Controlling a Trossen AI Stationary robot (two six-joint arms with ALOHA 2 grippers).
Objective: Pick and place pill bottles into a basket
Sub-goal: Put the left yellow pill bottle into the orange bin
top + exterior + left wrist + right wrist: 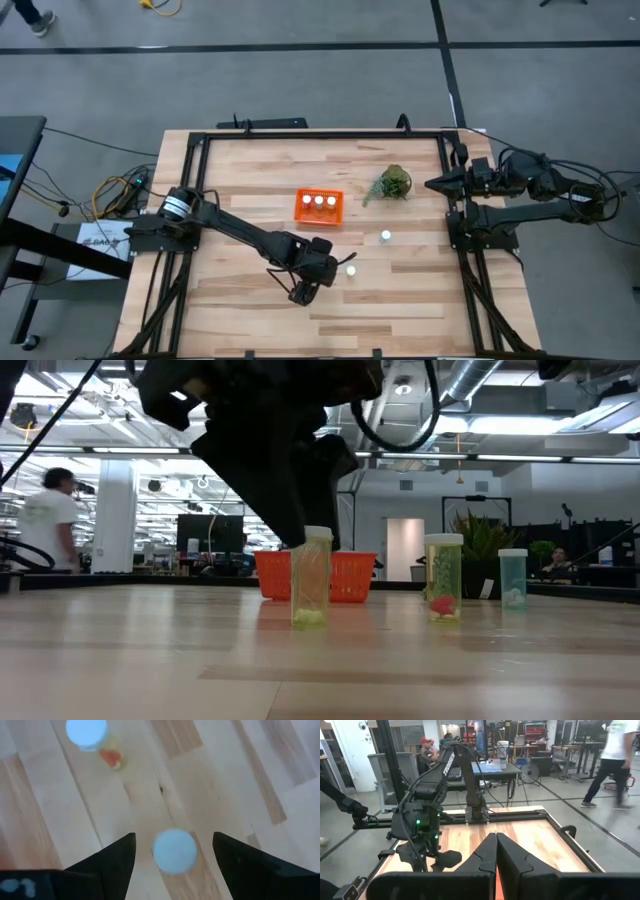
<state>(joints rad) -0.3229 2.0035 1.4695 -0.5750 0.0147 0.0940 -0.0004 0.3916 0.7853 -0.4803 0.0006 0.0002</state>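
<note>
The orange basket stands mid-table with three white-capped pill bottles inside. Two more pill bottles stand upright on the wood. My left gripper points steeply down, open, just above a third upright bottle. One finger stands on either side of its white cap, with a gap on both sides. The low view shows this bottle standing on its base under my left gripper. My right gripper is shut and held level above the table's right edge.
A green plant clump sits right of the basket. A bottle holding red pills and a bluish one stand right of the gripper. Bare wood lies along the table's near edge. People move in the room beyond.
</note>
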